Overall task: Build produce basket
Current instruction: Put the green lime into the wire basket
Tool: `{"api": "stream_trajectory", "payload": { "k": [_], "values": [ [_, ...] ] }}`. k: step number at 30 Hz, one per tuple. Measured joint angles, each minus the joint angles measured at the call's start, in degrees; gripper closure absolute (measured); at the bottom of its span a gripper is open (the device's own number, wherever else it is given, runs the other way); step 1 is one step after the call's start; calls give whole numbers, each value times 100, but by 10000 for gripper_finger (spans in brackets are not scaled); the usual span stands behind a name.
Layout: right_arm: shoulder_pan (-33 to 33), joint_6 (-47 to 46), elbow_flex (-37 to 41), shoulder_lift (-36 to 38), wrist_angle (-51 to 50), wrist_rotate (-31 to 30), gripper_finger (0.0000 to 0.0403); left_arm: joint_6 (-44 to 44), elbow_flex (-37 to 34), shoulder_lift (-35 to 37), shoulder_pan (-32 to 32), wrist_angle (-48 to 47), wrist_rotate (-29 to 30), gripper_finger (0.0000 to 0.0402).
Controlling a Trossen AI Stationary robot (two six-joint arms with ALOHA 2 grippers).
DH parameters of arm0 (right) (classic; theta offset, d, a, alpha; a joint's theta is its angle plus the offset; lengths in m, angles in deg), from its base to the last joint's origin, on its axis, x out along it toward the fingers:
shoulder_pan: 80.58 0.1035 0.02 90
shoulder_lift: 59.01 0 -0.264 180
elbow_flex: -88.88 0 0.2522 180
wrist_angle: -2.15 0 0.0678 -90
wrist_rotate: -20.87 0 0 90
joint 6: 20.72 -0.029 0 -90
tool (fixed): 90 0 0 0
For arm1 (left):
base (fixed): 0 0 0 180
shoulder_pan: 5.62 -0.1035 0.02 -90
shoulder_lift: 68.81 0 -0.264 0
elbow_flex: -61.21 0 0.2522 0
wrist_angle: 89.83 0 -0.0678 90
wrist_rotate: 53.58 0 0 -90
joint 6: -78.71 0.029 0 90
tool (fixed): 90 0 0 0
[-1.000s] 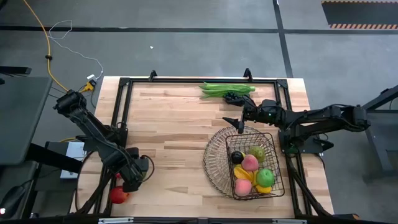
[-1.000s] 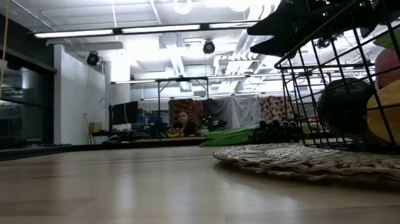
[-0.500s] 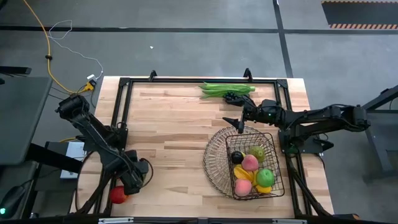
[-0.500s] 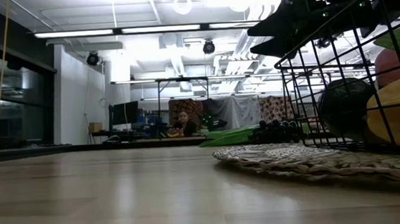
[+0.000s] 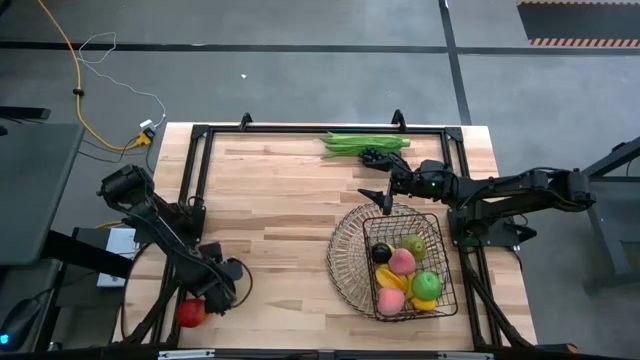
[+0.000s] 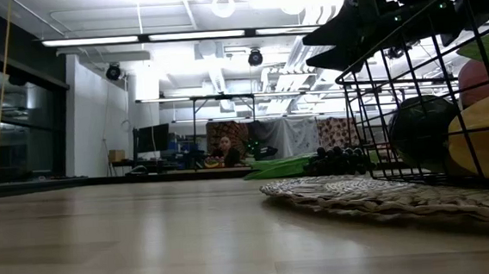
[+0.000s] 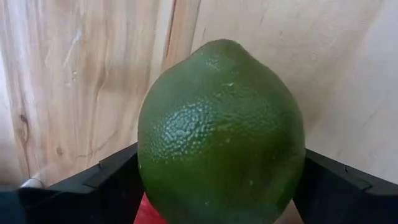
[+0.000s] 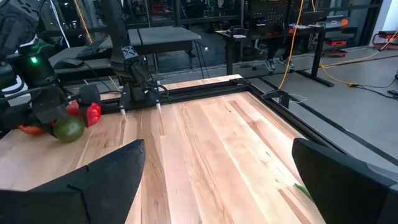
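High view: the basket (image 5: 345, 262) is the landmark, standing on the right part of the wooden table (image 5: 280, 200). Its rectangular mesh holds produce: a dark round fruit (image 5: 381, 252), two pink peaches (image 5: 402, 261), a green apple (image 5: 427, 285), a second green fruit (image 5: 412, 244) and yellow pieces (image 5: 392, 280).

The right gripper (image 5: 377, 174) hangs just beyond the far edge of the woven mat under the basket, with the right arm reaching in from the table's right side. Its fingers stand spread wide and hold nothing. The long green beans (image 5: 363, 143) lie at the table's far edge, beyond the basket and just past this gripper. The dark grapes (image 5: 377, 156) lie just beside the beans, close to the gripper's far finger.

The left gripper (image 5: 222, 292) sits well to the left of the basket, at the table's near-left corner. In the left wrist view a green lime-like fruit (image 7: 221, 134) fills the space between the two dark fingers (image 7: 102, 183), which stand wide apart on either side of it. Whether the fingers press on the fruit cannot be told. A red piece (image 7: 149, 211) shows under the fruit in that view. In the high view a red fruit (image 5: 191, 313) lies at the table edge, just beside this gripper on the side away from the basket.

Right wrist view: the left arm appears far off across the table, with the green fruit (image 8: 68, 129) and a red pepper (image 8: 92, 113) near it.

Low view: the woven mat rests flat on the table.
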Motion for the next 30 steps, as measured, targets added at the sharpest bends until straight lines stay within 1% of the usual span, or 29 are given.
{"api": "stream_trajectory", "payload": {
  "k": [6, 14, 18, 21, 23, 25, 28, 30],
  "values": [
    [2, 0, 0, 0, 2, 0, 8, 0, 0, 2, 1, 1, 128, 79],
    [0, 0, 0, 0, 2, 0, 8, 275, 0, 14, -109, -2, 56, 125],
    [1, 0, 0, 0, 2, 0, 8, 660, 40, 96, -264, -12, 97, 131],
    [0, 0, 0, 0, 2, 0, 8, 1130, 224, 298, -439, -41, 615, 129],
    [1, 0, 0, 0, 2, 0, 8, 1526, 384, 478, -605, -87, 1154, 128],
    [0, 0, 0, 0, 4, 0, 8, 2009, 507, 715, -802, -19, 1855, 128],
    [0, 0, 0, 0, -2, 0, 8, 2934, 522, 1178, -1138, 545, 2982, 128],
    [1, 0, 0, 1, -15, 0, 8, 3732, 411, 1495, -1417, 1273, 3539, 128]
  ]
}}
